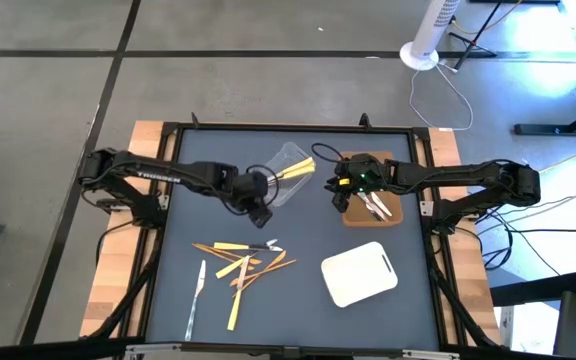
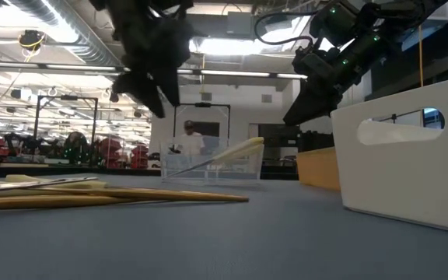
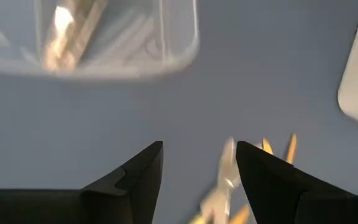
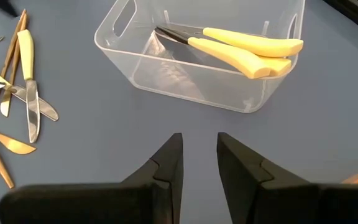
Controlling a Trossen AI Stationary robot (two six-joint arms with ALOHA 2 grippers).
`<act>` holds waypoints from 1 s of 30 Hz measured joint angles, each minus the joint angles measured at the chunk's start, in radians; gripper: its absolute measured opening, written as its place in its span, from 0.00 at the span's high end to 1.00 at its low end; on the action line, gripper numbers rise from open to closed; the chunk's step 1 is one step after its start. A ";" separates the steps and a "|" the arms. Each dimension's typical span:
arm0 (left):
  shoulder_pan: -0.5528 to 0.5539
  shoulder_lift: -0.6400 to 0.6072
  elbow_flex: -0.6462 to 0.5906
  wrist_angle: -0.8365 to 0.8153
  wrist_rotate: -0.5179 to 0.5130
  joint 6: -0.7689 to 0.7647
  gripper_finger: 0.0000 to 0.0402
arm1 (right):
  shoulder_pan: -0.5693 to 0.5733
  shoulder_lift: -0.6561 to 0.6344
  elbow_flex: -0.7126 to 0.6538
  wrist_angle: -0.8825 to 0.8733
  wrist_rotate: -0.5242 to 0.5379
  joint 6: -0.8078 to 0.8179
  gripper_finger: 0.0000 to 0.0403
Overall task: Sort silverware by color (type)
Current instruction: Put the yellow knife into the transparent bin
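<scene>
Yellow-handled silverware [image 4: 247, 51] lies in the clear tub [image 1: 290, 172], with more pieces scattered [image 1: 238, 270] at its 7 o'clock. Left gripper [image 1: 259, 200] hovers spread and empty beside the tub. Right gripper [image 4: 197, 163], at the tub's 3 o'clock, holds nothing, fingers narrowly parted.

I am seeing bare mat [image 1: 298, 300] lying open along the front edge between the scattered silverware [image 1: 236, 265] and the white tray [image 1: 359, 273]. The clear tub [image 1: 288, 172] and brown tray [image 1: 380, 205] are crowding the middle toward the far edge.
</scene>
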 joint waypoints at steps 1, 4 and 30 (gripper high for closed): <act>-0.015 0.000 0.000 -0.016 0.008 -0.024 0.51 | 0.000 0.000 0.000 0.000 0.000 0.000 0.79; -0.065 0.000 0.000 -0.030 0.035 -0.087 0.51 | 0.000 0.000 0.000 0.000 0.000 0.000 0.79; -0.616 0.042 0.001 0.059 0.084 -0.764 0.51 | 0.000 0.000 0.000 0.000 0.000 0.000 0.79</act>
